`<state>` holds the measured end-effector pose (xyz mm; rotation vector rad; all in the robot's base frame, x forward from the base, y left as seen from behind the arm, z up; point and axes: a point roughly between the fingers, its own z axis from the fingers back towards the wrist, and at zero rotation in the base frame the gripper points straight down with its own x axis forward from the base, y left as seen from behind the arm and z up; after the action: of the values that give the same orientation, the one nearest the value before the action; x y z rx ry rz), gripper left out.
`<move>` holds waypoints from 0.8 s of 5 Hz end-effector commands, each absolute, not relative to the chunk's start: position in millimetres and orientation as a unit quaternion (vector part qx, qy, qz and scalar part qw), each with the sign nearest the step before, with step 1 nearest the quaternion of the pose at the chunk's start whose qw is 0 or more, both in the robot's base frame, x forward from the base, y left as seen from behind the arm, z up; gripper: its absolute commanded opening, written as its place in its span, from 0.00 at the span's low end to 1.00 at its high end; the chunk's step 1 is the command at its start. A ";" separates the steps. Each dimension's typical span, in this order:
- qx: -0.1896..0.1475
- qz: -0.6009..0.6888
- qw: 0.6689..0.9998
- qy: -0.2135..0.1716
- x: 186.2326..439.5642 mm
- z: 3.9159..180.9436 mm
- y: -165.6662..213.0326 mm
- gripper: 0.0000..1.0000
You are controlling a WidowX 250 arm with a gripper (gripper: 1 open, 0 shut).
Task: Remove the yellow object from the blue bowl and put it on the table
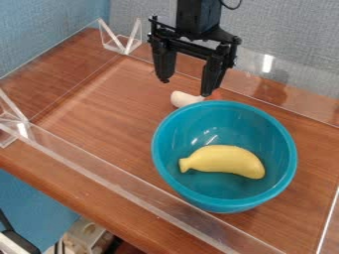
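Note:
The yellow object [225, 162], a small curved toy banana, lies inside the blue bowl [179, 169], toward its lower right. The teal bowl stands on the reddish-brown wooden table [93, 99], right of the middle. My black gripper [188, 77] hangs above the table just behind the bowl's far rim, pointing down. Its two fingers stand wide apart with nothing between them. It touches neither the banana nor the bowl.
A cream toy [184, 98] lies on the wood just behind the bowl, below my gripper and partly hidden by it. Clear acrylic walls [79, 159] run along the table's edges, with triangular braces at the left and back corners.

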<state>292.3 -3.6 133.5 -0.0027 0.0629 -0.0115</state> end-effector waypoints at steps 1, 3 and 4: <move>0.002 -0.130 0.991 0.041 287.6 121.3 -11.7 1.00; 0.000 -0.372 0.927 0.051 274.2 120.0 -61.9 1.00; 0.003 -0.467 0.883 0.042 262.2 108.7 -64.0 1.00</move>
<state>259.3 -62.0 93.0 -0.0130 0.1491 -0.9526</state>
